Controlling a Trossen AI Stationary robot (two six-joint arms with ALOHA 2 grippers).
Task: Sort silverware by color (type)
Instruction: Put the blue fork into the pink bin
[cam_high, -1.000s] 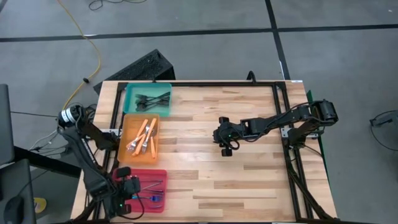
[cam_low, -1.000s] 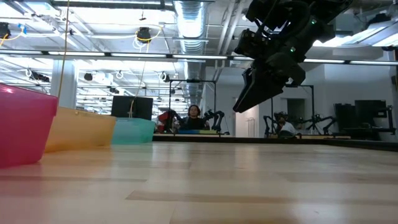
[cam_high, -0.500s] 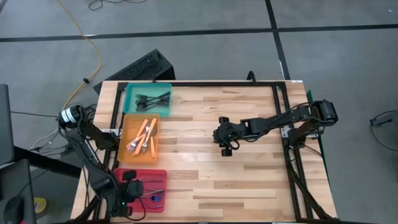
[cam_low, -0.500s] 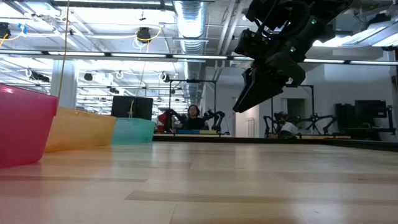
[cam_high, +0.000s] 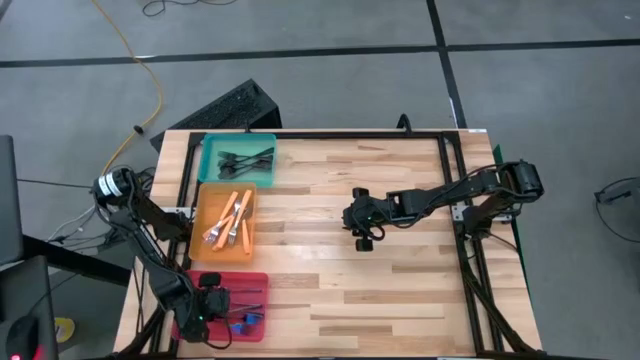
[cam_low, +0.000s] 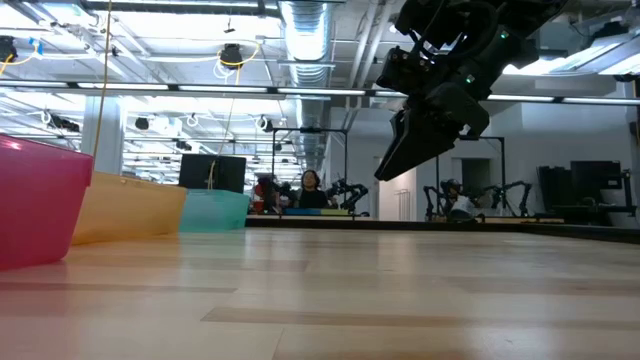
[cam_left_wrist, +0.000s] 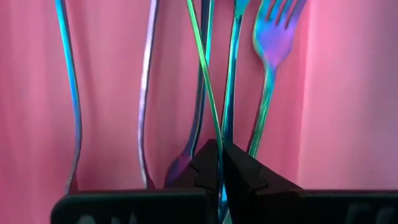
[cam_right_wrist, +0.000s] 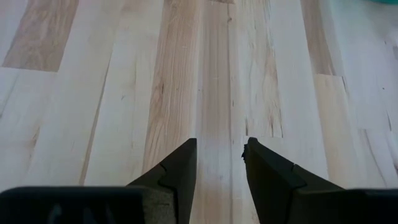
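Note:
Three trays line the table's left side. The teal tray (cam_high: 238, 160) holds dark forks, the orange tray (cam_high: 225, 220) holds orange forks, and the pink tray (cam_high: 228, 303) holds several blue-shimmering forks (cam_left_wrist: 272, 43). My left gripper (cam_left_wrist: 219, 150) is down in the pink tray (cam_left_wrist: 112, 93), shut on one thin blue fork (cam_left_wrist: 202, 74). My right gripper (cam_right_wrist: 219, 155) hangs open over bare wood at the table's middle (cam_high: 365, 238), with nothing between its fingers. My left gripper pinches the blue fork's slim handle (cam_left_wrist: 216, 138) between its two shut fingertips (cam_left_wrist: 239, 163). The fingers come from above, pointing steeply down into the pink tray. The handle runs on away from the fingertips over the other forks. Whether its far end rests on them cannot be told.
Black rails (cam_high: 320, 134) frame the wooden tabletop. In the low view the pink tray's wall (cam_low: 40, 200) stands at the left, and my right gripper (cam_low: 405, 155) hangs well above the wood. Bare wood (cam_high: 330, 290) lies between the trays and the right arm.
My left gripper has gone down into the pink tray and tipped more steeply, staying shut. My right arm has kept still.

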